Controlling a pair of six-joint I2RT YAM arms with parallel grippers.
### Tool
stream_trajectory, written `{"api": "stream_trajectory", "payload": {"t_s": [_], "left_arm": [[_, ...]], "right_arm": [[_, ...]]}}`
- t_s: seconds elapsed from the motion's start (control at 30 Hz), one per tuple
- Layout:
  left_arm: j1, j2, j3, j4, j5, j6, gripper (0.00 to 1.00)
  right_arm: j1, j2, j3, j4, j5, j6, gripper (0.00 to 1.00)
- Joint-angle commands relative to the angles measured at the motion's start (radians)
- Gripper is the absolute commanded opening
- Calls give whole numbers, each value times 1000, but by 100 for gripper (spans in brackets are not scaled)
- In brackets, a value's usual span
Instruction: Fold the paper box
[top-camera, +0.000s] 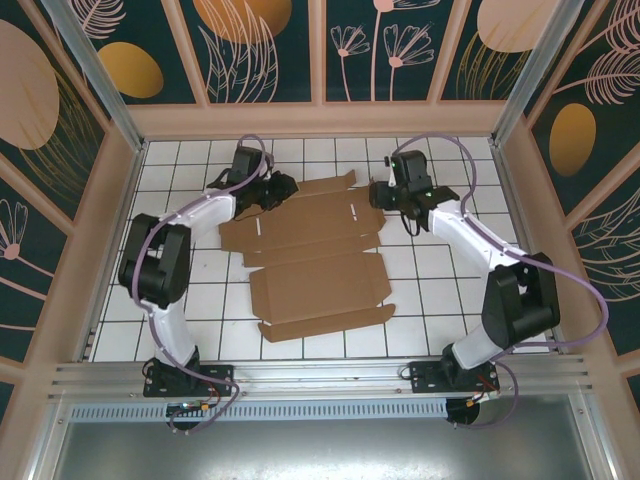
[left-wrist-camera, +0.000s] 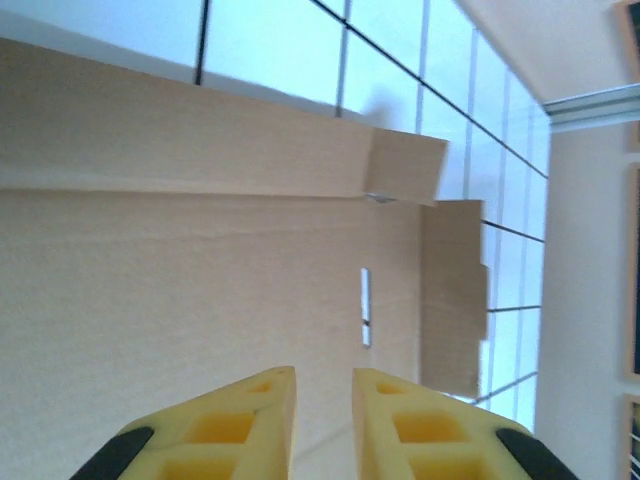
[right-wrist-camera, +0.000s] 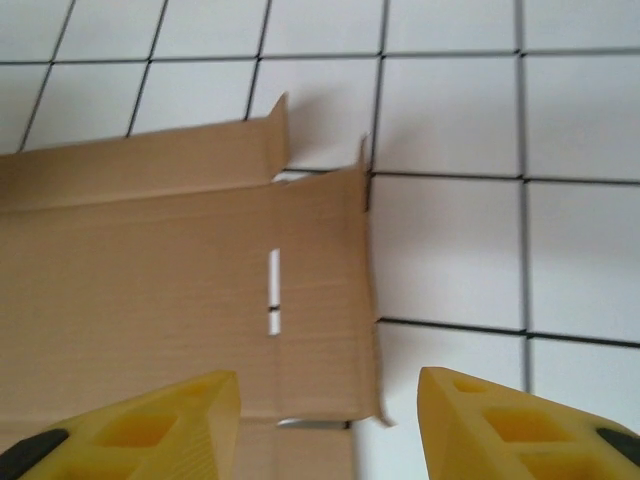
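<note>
Lying unfolded at the centre of the table (top-camera: 430, 275): the paper box (top-camera: 315, 255). Left gripper (top-camera: 277, 190) at its 11 o'clock corner, fingers narrowly parted, gripping nothing. Right gripper (top-camera: 388, 194) at 1 o'clock, fingers spread wide, empty.

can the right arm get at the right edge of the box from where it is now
Probably yes. The right gripper hangs just over the paper box's right-hand edge with its jaws apart, and nothing lies between them and the cardboard.
</note>
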Motion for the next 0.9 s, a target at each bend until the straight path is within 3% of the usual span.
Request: {"api": "stream_trajectory", "payload": {"t_s": [0.0, 0.13, 0.47, 0.63, 0.87], "left_arm": [[-55, -27, -114, -16, -22, 1, 13], [-91, -47, -268, 43, -30, -30, 0], [-71, 29, -331, 45, -99, -29, 0], [-66, 54, -337, 44, -108, -22, 0], [-66, 51, -349, 47, -112, -18, 0]], "right_arm": [[5, 32, -100, 65, -125, 76, 48], [5, 51, -149, 122, -216, 101, 47], [-10, 155, -130, 113, -135, 81, 56], [-54, 183, -151, 161, -219, 102, 62], [-60, 273, -160, 198, -327, 137, 62]]}}
